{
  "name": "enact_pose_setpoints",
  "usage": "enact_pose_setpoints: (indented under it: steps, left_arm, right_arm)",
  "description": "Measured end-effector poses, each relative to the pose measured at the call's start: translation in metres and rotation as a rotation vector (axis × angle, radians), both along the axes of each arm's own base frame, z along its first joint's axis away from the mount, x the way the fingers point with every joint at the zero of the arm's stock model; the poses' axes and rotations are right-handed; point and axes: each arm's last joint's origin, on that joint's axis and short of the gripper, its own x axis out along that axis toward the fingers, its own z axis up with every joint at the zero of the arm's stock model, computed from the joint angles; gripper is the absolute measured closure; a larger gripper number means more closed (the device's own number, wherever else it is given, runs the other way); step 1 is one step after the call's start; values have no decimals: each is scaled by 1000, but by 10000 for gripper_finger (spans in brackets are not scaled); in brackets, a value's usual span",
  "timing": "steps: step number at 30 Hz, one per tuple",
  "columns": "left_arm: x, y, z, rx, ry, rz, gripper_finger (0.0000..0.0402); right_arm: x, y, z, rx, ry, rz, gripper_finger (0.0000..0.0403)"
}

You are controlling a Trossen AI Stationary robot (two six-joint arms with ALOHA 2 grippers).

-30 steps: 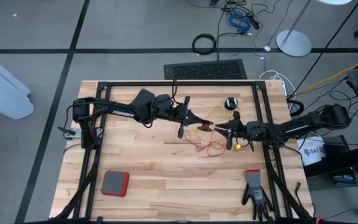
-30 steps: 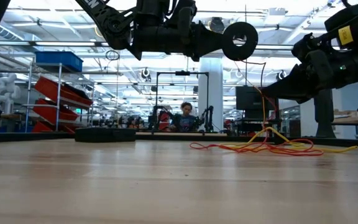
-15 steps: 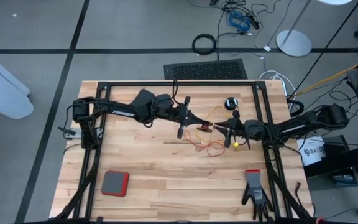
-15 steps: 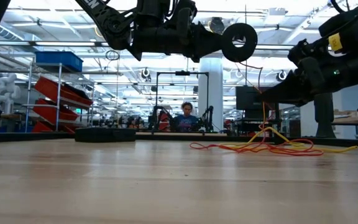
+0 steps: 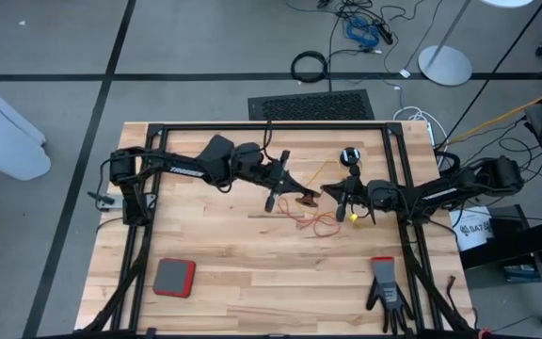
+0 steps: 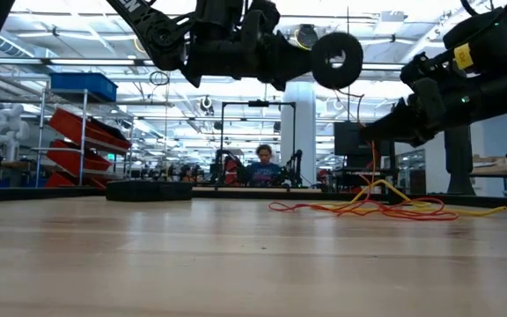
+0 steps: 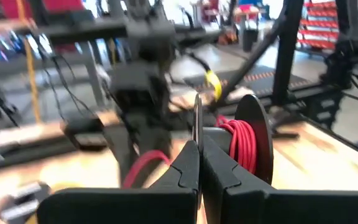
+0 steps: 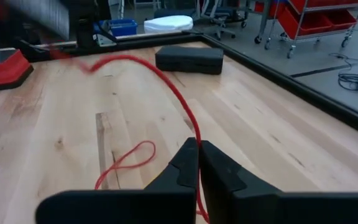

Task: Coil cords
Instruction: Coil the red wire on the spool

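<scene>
My left gripper [image 5: 295,193] is held above the table's middle, shut on a small black reel [image 6: 337,60] with reddish-orange cord wound on it [image 7: 240,144]. My right gripper [image 5: 333,192] stands just right of the reel, shut on the loose reddish-orange cord [image 8: 166,84]. The rest of that cord and the yellow cord lie in a loose heap [image 6: 378,208] on the wood below. A second black reel [image 5: 349,155] lies flat on the table farther back, and the yellow cord [image 5: 325,169] runs toward it. My left gripper pinches the rim of the reel's near flange [image 7: 197,115] between its two fingers. The fingers come level from the table's left. The reel is lifted clear of the table and stands on edge. My right gripper pinches a single strand of the reddish-orange cord [image 8: 197,138] between its fingertips, coming nearly level from the table's right. From the fingers the strand arcs up toward the reel without being taut. A loop of it [image 8: 126,163] lies on the wood.
A red flat pad [image 5: 174,277] lies near the front left and a black glove [image 5: 385,292] near the front right. A black flat case [image 8: 189,59] sits by the table's left side. Black frame rails [image 5: 271,126] run along the table's edges.
My right gripper has gone toward the table's left, closer to the reel, and has shut on the reddish-orange cord. My left gripper has stayed where it was with the reel.
</scene>
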Motion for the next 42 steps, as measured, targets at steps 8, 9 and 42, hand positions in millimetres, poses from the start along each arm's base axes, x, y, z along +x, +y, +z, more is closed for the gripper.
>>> enact_pose_setpoints:
  steps: [8, 9, 42]
  left_arm:
    - [-7, 7, -24, 49, 229, 37, 401]
    - [-7, 8, -26, 66, 247, 55, 401]
    - [-5, 1, -31, 491, 316, 450, 401]
  right_arm:
    - [11, 0, 14, -4, -25, 0, 402]
    - [13, 0, 15, -4, -12, 0, 403]
    - [40, 8, 52, 105, 320, -179, 403]
